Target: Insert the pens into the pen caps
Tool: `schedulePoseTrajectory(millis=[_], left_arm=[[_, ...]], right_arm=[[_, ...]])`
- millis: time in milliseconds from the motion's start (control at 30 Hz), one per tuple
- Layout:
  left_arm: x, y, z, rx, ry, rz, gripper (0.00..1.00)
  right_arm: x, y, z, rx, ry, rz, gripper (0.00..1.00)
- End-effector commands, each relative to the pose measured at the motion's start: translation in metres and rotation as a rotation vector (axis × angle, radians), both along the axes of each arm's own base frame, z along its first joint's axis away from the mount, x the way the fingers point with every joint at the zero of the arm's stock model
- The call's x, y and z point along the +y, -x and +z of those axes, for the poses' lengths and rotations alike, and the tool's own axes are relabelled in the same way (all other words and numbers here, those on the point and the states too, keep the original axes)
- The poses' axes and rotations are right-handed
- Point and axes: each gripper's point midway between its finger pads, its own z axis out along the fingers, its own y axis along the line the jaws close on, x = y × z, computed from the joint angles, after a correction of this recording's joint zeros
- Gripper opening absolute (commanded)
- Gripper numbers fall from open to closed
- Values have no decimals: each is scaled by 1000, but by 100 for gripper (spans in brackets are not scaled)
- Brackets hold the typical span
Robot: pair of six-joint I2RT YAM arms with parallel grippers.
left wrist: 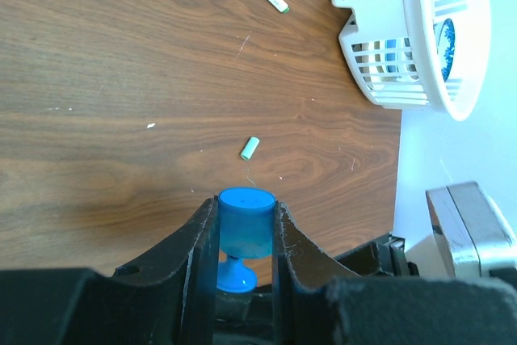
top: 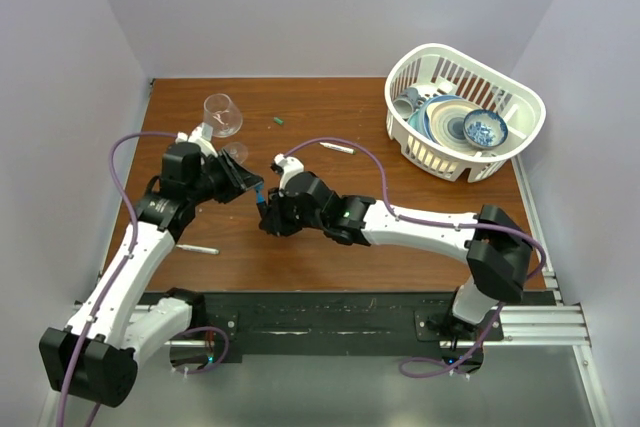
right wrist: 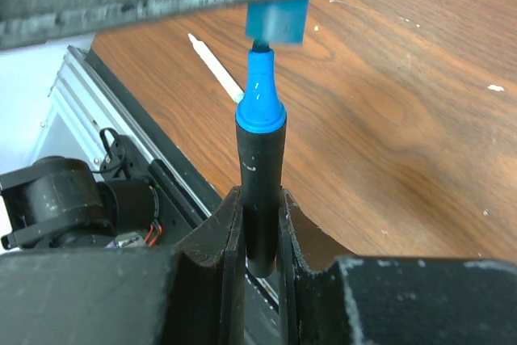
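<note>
My left gripper (left wrist: 245, 204) is shut on the bright blue cap (left wrist: 245, 222) and holds it above the table. My right gripper (right wrist: 260, 199) is shut on the black marker (right wrist: 259, 179), which stands upright with its blue tip at the mouth of the blue cap (right wrist: 277, 18). The two grippers meet at table centre-left in the top view, left (top: 250, 185) and right (top: 268, 215). One white pen (top: 337, 147) lies behind them and another (top: 197, 248) lies near the left arm. A green cap (top: 277, 120) lies at the back, and it also shows in the left wrist view (left wrist: 250, 148).
A white dish basket (top: 520, 97) with bowls and plates stands at the back right. A wine glass (top: 222, 113) stands at the back left, close to the left arm. The black rail (top: 330, 322) runs along the near table edge.
</note>
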Motion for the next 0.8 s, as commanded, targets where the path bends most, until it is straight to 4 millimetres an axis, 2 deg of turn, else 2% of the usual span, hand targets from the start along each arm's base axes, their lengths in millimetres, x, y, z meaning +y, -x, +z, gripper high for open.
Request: schedulePoseTrajectory(millis=[0,267,367,567,667,700,767], left_arm=[[-2,6,14,-38,1,-28,0],[3,16,3,-22,-31,-33,0],[3,18,8,-37,-29,-43,0],[0,24,13,-69,-30,-81,0],[-5,29,20,-89,-9,-121,9],[-6,29,25,-100,-8,-128,17],[-7,33,31,-120,-6,-144,27]], right_arm=[[11,-7,30,-35,-56,-24,0],[10,-18,44,-67,-56,-65,0],[9,-22,45,-79,-37,-83,0],[13,-29,61,-131,-43,-75,0],[16,-29,70,-154,-61,-55,0],[15,-28,70,-159,-68,-54,0],[12,-26,82,-185,-100,-46,0]])
